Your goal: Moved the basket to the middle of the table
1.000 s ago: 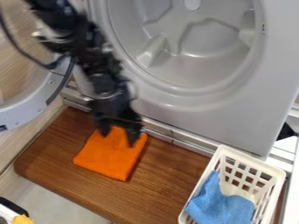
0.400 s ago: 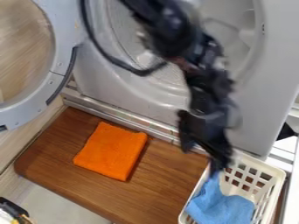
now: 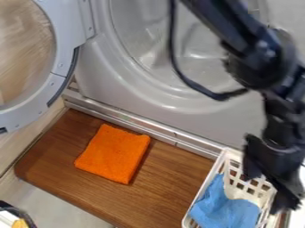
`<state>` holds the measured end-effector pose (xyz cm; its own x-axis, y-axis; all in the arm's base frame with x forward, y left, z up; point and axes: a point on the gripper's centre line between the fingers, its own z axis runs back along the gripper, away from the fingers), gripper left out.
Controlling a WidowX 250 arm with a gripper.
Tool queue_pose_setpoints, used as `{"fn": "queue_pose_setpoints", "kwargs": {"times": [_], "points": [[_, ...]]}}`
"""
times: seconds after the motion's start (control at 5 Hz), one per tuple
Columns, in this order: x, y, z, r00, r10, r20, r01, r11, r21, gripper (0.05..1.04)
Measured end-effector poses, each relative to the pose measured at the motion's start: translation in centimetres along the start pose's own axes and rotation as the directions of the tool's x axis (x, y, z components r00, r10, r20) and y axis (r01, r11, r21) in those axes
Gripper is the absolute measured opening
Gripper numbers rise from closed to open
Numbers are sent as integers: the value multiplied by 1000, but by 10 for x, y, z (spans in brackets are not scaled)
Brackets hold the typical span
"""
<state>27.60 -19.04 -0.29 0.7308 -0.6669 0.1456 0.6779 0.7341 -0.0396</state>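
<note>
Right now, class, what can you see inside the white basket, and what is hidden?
A blue cloth lies in the white basket, towards its near end. Whatever is under the cloth cannot be seen, and the hand covers part of the basket's right side.

Two folded or bunched cloths can be counted: one orange cloth [image 3: 113, 153] and one blue cloth [image 3: 221, 209]. There is one white basket [image 3: 207, 186], and one wooden worktop [image 3: 173, 187]. The count of appliances comes to one front-loading machine [image 3: 196, 122], which has one round door [image 3: 64, 58] and one drum [image 3: 140, 26]. One black robot arm [image 3: 256, 58] is there, along with one loose dark cable [image 3: 172, 35]. At the lower left corner sits one cut-off item [image 3: 7, 217] with one yellow piece [image 3: 19, 223]; its kind cannot be told.
</note>
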Motion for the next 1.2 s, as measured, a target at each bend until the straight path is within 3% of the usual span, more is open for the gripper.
{"fn": "queue_pose_setpoints", "kwargs": {"times": [0.4, 0.6, 0.8, 1.2], "points": [[-5, -6, -9, 997, -21, -68, 22, 1000, 15, 999], [-15, -3, -7, 998, -17, -57, 18, 1000, 19, 999], [-20, 4, 11, 1000, 6, 4, -6, 1000, 20, 999], [-52, 5, 21, 996, 75, -38, -73, 997, 33, 999]]}}
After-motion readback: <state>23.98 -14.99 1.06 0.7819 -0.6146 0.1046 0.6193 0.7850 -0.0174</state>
